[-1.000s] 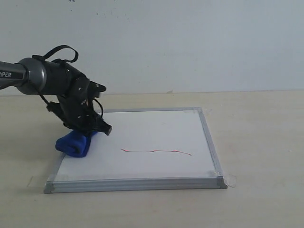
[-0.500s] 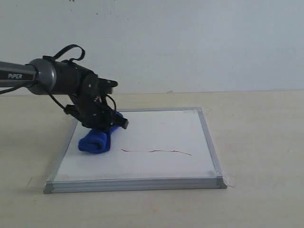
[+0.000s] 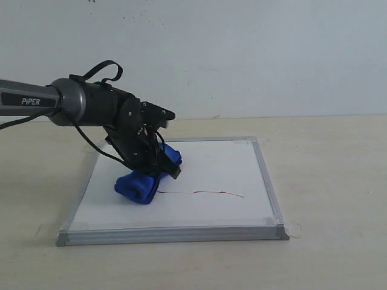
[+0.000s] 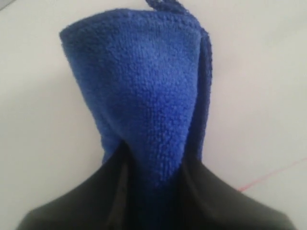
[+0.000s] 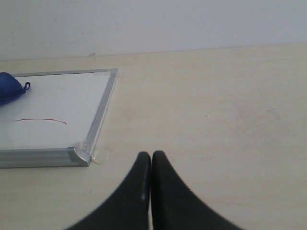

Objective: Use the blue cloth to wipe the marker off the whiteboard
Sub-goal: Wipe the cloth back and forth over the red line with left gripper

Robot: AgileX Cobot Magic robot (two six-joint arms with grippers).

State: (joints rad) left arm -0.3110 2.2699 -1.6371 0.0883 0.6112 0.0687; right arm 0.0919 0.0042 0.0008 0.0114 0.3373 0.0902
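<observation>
Pale tabletop point(image 3: 326, 181) under a white wall: your whiteboard point(image 3: 224, 163) lies flat on it.
Your left gripper point(image 3: 158, 164) is clamped on the blue cloth point(image 3: 140, 186), pressing it on the board's left half, right at the left end of the red marker line point(image 3: 205, 193). Your right gripper point(image 5: 151, 165), jaws pressed together and empty, hangs over the table off the board's right corner.
</observation>
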